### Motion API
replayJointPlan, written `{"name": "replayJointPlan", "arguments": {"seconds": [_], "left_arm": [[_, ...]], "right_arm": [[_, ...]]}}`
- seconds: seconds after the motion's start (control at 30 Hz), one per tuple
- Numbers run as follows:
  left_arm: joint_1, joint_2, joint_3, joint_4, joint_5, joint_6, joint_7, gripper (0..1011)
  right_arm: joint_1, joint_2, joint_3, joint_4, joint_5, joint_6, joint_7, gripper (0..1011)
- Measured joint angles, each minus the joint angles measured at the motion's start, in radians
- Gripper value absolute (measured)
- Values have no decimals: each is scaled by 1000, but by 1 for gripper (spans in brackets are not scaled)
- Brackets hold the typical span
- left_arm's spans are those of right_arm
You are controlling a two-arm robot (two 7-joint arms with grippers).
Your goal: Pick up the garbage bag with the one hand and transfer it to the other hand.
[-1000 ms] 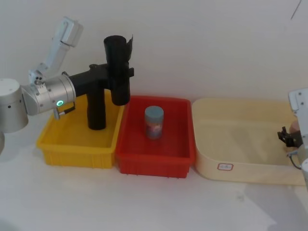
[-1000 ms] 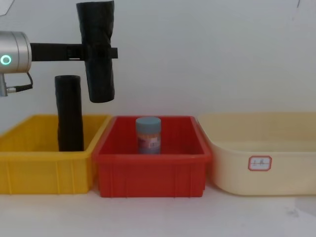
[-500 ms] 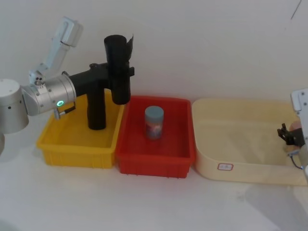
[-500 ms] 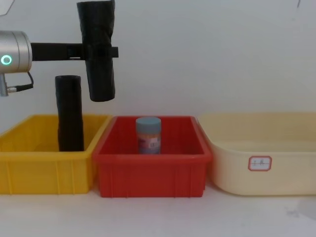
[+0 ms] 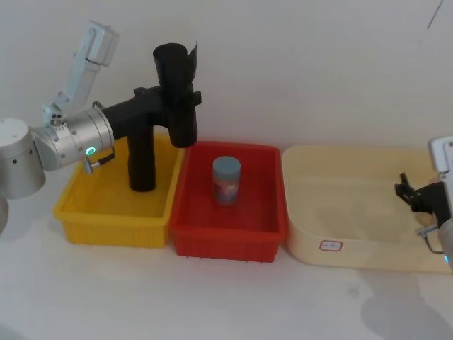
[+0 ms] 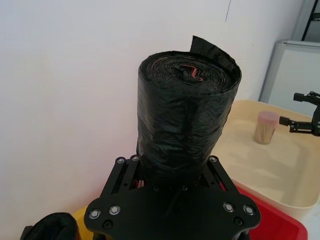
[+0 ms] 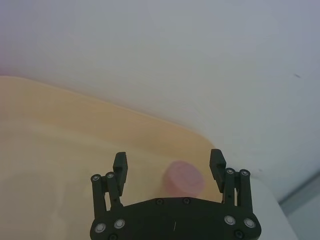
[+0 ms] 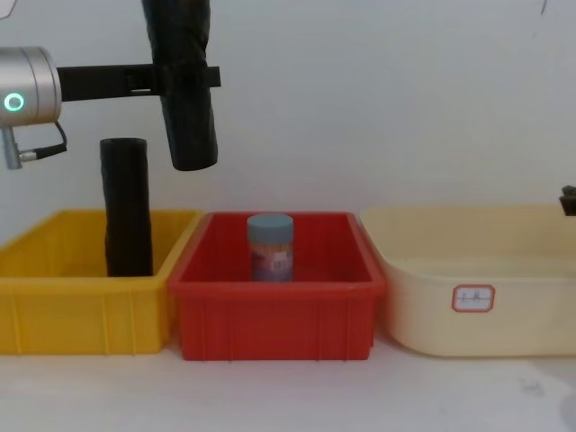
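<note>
The left gripper, closed tightly on the garbage bag, had risen a little in the last second and swung the roll's lower end toward the right. The bag hung in the upper left of the head view, above the border between the yellow crate and the red crate. The right gripper, fingers apart and empty, had come further in from the right edge, over the cream tub. I judged the handover was being prepared, though the two were well apart. The tub's red-framed label and the print on the blue-lidded jar were too small to read.
</note>
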Motion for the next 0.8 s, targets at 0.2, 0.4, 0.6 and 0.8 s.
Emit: {"name": "replayJointPlan", "arguments": {"seconds": [0.2,0.4,0.6,0.8], "left_arm": [[-6,-3,7,22,-16,0,-29,402],[-23,-10,27,64,-27,12,-72,402],[-45,-18,53,117,-30,24,-116,402],[-58,-23,69,148,-32,30,-142,402]], "right_arm": [[-28,20,-24,-42,5,-17,56,1000],[-37,35,-62,-65,0,-33,113,1000],[-35,44,-106,-76,-16,-47,166,1000],[-31,48,-138,-80,-31,-54,199,1000]]}}
